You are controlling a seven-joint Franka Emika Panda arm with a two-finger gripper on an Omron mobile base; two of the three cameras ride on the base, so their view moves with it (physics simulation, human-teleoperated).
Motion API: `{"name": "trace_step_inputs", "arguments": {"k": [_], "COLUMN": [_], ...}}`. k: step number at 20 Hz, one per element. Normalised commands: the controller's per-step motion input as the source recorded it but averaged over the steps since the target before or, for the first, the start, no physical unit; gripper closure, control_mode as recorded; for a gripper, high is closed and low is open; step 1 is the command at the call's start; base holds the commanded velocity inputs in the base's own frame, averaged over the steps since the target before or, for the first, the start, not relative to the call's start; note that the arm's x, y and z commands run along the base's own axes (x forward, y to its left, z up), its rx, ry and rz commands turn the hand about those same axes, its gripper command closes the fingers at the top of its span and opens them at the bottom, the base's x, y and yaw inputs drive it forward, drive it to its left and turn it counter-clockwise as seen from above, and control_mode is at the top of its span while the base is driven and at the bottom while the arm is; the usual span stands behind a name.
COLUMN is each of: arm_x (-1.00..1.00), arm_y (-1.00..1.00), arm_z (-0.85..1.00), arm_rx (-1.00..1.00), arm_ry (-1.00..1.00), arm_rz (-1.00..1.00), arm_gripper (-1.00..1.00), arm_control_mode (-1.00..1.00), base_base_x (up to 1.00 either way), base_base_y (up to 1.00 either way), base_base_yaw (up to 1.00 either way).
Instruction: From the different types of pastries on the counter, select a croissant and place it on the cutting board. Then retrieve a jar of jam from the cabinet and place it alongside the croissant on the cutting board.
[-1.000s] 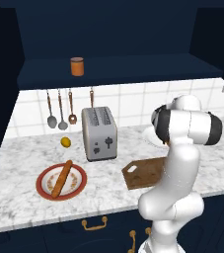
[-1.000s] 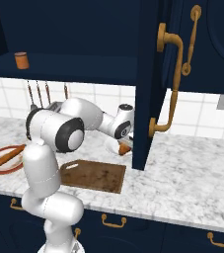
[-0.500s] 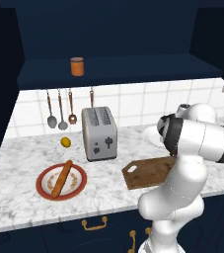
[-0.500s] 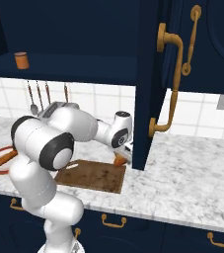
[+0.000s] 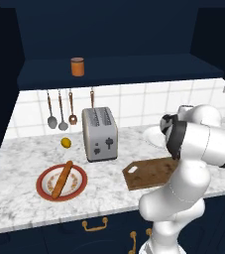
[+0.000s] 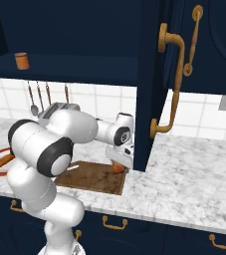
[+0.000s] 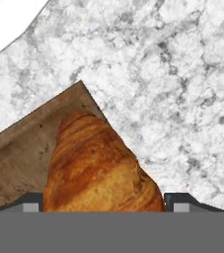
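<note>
My gripper (image 7: 106,203) is shut on the croissant (image 7: 96,163), a plump ridged golden-brown pastry that fills the gap between the fingertips (image 7: 32,205). It hangs over one corner of the dark wooden cutting board (image 7: 19,148). In the right base view the gripper (image 6: 120,162) points down at the board's far right corner (image 6: 92,177), with the croissant (image 6: 117,168) under it. Whether the croissant touches the board I cannot tell. The jar of jam (image 5: 77,66) stands on the navy cabinet shelf (image 5: 134,69). In the left base view my own arm hides the hand.
A silver toaster (image 5: 100,134) stands left of the board (image 5: 148,173) on the marble counter (image 5: 15,203). A red-rimmed plate (image 5: 79,186) holds the bread stick (image 5: 62,179), with a lemon (image 5: 66,143) behind. The open cabinet door (image 6: 149,84) hangs close right of the hand.
The arm has swung down and forward with the croissant, from above the counter to the board's far right corner. The grip has stayed the same.
</note>
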Motion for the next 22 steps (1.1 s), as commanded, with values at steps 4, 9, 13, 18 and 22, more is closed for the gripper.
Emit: {"name": "trace_step_inputs", "arguments": {"k": [4, 9, 13, 18, 22], "arm_x": [0.00, -0.02, -0.04, -0.12, -0.03], "arm_y": [0.24, 0.00, 0.00, 0.00, 0.02], "arm_z": [-0.06, -0.59, -0.36, -0.29, -0.26], "arm_rx": [-0.03, 0.00, 0.00, 0.00, 0.00], "arm_ry": [0.02, -0.04, -0.10, -0.05, -0.02], "arm_rz": [0.02, 0.02, 0.00, 0.00, 0.00], "arm_gripper": [1.00, 1.00, 1.00, -1.00, -1.00], "arm_control_mode": [-1.00, -1.00, -1.00, -1.00, -1.00], "base_base_x": [0.00, 0.00, 0.00, 0.00, 0.00], "base_base_y": [0.00, 0.00, 0.00, 0.00, 0.00], "base_base_yaw": [0.00, 0.00, 0.00, 0.00, 0.00]}}
